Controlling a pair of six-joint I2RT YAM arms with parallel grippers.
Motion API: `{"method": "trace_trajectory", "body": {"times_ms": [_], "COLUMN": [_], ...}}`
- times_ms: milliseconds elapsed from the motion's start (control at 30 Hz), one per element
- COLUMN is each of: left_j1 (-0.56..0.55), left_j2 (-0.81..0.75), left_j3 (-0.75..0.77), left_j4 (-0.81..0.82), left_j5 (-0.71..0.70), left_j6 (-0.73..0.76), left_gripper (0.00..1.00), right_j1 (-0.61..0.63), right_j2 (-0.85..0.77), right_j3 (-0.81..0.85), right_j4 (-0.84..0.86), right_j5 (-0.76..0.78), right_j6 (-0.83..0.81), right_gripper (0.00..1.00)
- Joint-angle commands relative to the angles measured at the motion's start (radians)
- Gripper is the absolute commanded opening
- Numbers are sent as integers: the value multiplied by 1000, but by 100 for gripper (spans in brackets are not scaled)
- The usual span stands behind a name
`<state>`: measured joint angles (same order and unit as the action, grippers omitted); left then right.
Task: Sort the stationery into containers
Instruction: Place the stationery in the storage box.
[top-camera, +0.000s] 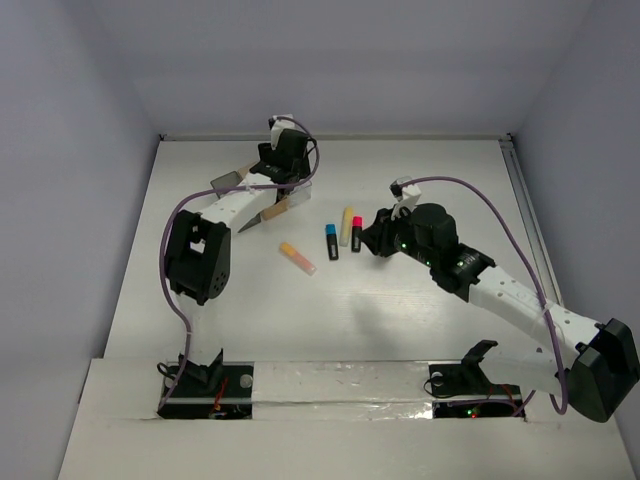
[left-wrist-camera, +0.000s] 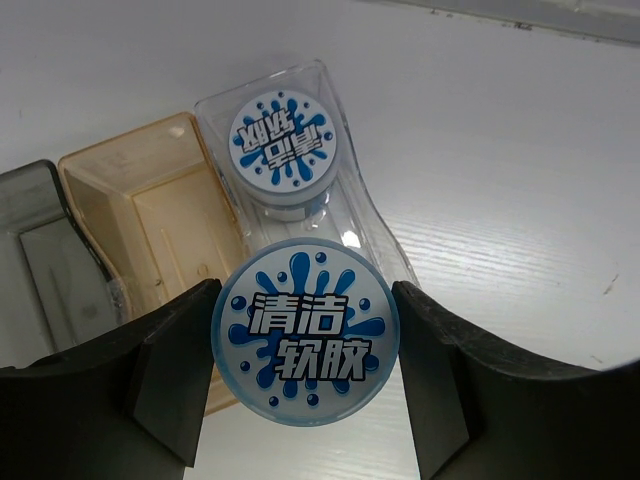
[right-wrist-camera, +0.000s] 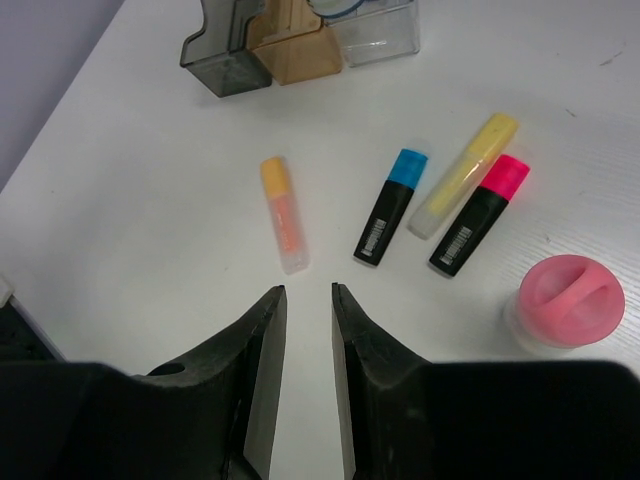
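Left wrist: round glossy cleaning gel tub (left-wrist-camera: 283, 140) inside clear plastic bin (left-wrist-camera: 368, 205).

The nearer cleaning gel tub has a white face splashed with blue blots, white characters edged dark blue, and a pale blue rim. The farther cleaning gel tub has the same pattern.

- **Bins:** the grey bin (left-wrist-camera: 40, 260) is smoky, beside the tan-brown bin (left-wrist-camera: 175, 215) and the clear bin (left-wrist-camera: 372, 228).
- **Highlighters:** the orange highlighter (right-wrist-camera: 281, 212) has a pale peach body. The blue-capped highlighter (right-wrist-camera: 390, 207) and the pink-capped highlighter (right-wrist-camera: 480, 215) have black barrels with white barcode labels. The yellow highlighter (right-wrist-camera: 464, 174) is plain.
- **Other:** the bottle-shaped piece (right-wrist-camera: 570, 300) is pink, the desk (right-wrist-camera: 150, 200) is white and faintly grained, and the fingers (right-wrist-camera: 255, 380) are black.
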<state>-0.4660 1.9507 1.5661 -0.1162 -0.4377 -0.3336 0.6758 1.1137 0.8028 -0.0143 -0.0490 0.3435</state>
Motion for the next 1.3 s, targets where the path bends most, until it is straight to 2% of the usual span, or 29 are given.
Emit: {"method": "trace_trajectory", "body": {"times_ms": [0, 233, 767, 800, 867, 900, 967, 1000, 1133, 1167, 1200, 1233, 1267], "left_j1": [-3, 6, 15, 15, 15, 15, 15, 15, 15, 15, 6, 6, 6], "left_j2": [-44, -42, 47, 47, 51, 54, 47, 37, -65, -94, -123, -197, -238], "left_j3": [38, 15, 48, 43, 43, 48, 45, 37, -4, -17, -35, -91, -130], "left_j4": [105, 154, 128, 133, 133, 128, 128, 135, 159, 170, 179, 196, 232], "left_j5": [5, 30, 10, 13, 14, 17, 14, 17, 31, 31, 33, 37, 45], "left_j6": [19, 19, 38, 38, 38, 36, 30, 24, 8, 5, 2, -14, -28], "left_gripper": [28, 29, 35, 44, 53, 63, 73, 82, 85, 85, 84, 82, 80], "right_j1": [4, 4, 4, 4, 4, 4, 4, 4, 4, 4, 4, 4, 4], "right_j2": [5, 15, 37, 41, 38, 37, 41, 46, 49, 57, 66, 83, 90], "right_j3": [16, 13, 18, 24, 22, 16, 18, 22, 15, 18, 32, 36, 39], "right_j4": [39, 42, 47, 33, 37, 53, 47, 33, 53, 48, 31, 30, 30], "right_j5": [-32, -38, -31, -35, -32, -26, -23, -26, -29, -38, -46, -57, -74], "right_j6": [-5, -6, -14, -14, -14, -17, -21, -23, -28, -31, -34, -38, -40], "right_gripper": [31, 32, 33, 33, 33, 33, 36, 38, 51, 51, 51, 47, 38]}}
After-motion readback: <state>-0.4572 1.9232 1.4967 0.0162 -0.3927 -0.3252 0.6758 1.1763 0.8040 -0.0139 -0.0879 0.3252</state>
